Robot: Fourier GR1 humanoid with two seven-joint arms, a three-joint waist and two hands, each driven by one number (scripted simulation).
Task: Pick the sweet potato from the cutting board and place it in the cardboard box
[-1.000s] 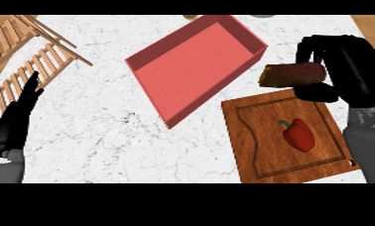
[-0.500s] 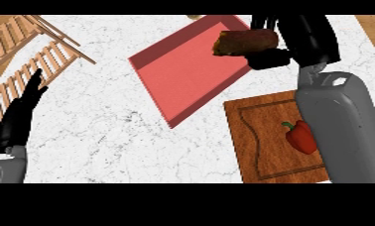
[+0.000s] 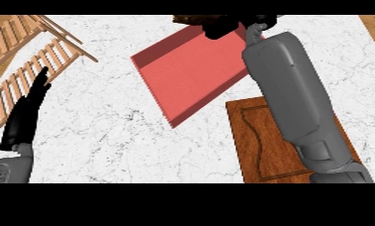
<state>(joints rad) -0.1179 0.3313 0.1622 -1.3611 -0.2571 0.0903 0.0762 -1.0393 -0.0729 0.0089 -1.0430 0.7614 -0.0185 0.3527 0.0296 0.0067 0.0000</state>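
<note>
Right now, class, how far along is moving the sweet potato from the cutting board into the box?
Done: the sweet potato is off the cutting board. In hand: the right hand holds it above the far end of the red box. Left: lower and release it inside. The left hand rests open at the view's left edge.

We see a white marbled counter [image 3: 147,141] carrying 3 things. A shallow red box [image 3: 194,76] lies tilted near the middle. A wooden cutting board [image 3: 264,141] sits just beside its lower right corner. A wooden rack [image 3: 33,46] occupies the upper left.
</note>
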